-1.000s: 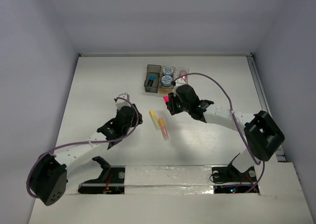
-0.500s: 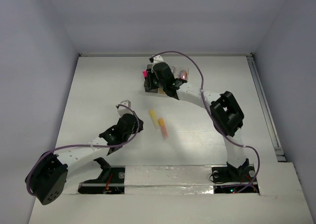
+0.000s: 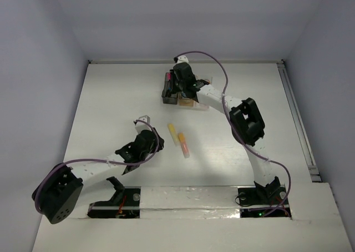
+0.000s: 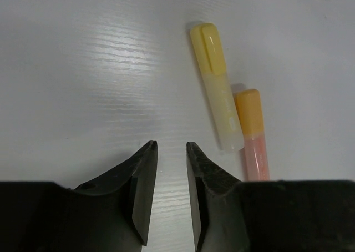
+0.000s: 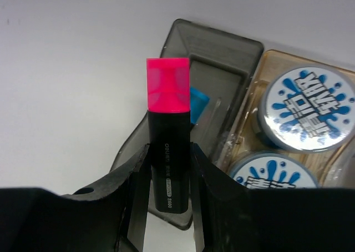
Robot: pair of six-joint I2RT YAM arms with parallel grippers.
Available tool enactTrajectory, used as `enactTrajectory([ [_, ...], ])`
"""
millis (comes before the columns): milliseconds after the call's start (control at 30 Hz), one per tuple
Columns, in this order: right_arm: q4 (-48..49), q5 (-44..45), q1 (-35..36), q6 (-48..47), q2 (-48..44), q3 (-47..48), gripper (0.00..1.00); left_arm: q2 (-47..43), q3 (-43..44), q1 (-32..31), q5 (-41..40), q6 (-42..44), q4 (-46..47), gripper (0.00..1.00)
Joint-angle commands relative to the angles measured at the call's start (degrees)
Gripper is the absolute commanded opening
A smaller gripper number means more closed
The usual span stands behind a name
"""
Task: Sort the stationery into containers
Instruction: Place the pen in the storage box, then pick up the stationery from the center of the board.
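R pincer (image 5: 168, 169) is clamped on the pink-black highlighter (image 5: 166, 119), pink cap up, held roughly over one edge of the dark grey bin (image 5: 222, 33) at the far side of the worktop (image 4: 83, 69). One sec ago it was mid-worktop near the loose pens; it has since swung across w/ the pen. A blue-capped highlighter (image 5: 198, 103) already lies in that bin. Two round tubs (image 5: 308, 107) sit in the amber bin (image 5: 277, 56) alongside. The pink one looks ready to drop, prob. the next step. L pincer (image 4: 171, 152), jaws slightly apart & empty, hovers near the yellow highlighter (image 4: 215, 91) & orange highlighter (image 4: 252, 135), both unsorted.
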Motion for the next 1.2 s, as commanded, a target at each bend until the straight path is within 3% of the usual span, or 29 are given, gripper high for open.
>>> enactTrajectory([
  [0,1.0,1.2,-1.0,1.8,-0.4,1.9,0.12,1.5,2.2,-0.3,0.3,0.3,2.4,0.26],
  [67,-0.4,0.7,-1.0,1.6,0.3,2.9,0.23,2.8,2.7,-0.3,0.1,0.3,2.6,0.29],
  [100,-0.5,0.5,-1.0,1.5,0.5,3.1,0.43,3.1,3.0,-0.3,0.2,0.2,3.1,0.29],
  [133,-0.5,0.4,-1.0,1.6,0.5,3.0,0.5,3.8,3.4,-0.3,0.5,0.2,3.2,0.3],
  [233,-0.4,-0.5,-1.0,1.5,0.3,3.6,0.64,5.3,4.8,-0.8,-0.4,0.6,2.2,0.39],
  [333,-0.1,-0.7,-1.0,0.6,-0.8,3.4,0.68,7.8,6.0,-1.3,0.4,0.7,2.4,0.41],
  [467,0.9,-1.7,-1.0,-0.9,-7.1,1.1,0.65,11.2,8.4,-1.9,-0.8,0.7,1.2,0.48],
  [567,7.4,-2.5,-1.0,-1.6,-15.3,-10.8,0.22,13.4,9.9,-1.9,-0.9,0.6,2.0,0.5],
  [633,12.2,-2.7,-1.0,-2.0,-24.3,-22.9,0.0,15.3,11.7,-2.5,-2.0,0.3,1.7,0.5],
  [800,12.5,-5.8,-1.0,-2.5,-38.7,-42.9,0.0,18.6,14.2,-2.5,-4.0,-1.5,2.2,0.51],
  [967,12.2,-12.5,-1.0,-1.0,-50.9,-59.9,0.08,24.9,18.1,-3.0,-5.5,-1.8,1.4,0.51],
  [1100,12.4,-18.8,-1.0,2.4,-56.0,-67.5,0.35,28.9,20.6,-3.0,-6.8,-2.0,0.1,0.5],
  [1133,12.8,-19.9,-1.0,3.0,-56.8,-68.7,0.49,30.0,20.9,-3.0,-6.7,-2.1,0.4,0.48],
  [1167,13.1,-20.8,-1.0,3.5,-57.3,-69.7,0.53,30.7,21.2,-3.0,-6.7,-2.0,0.4,0.47],
])
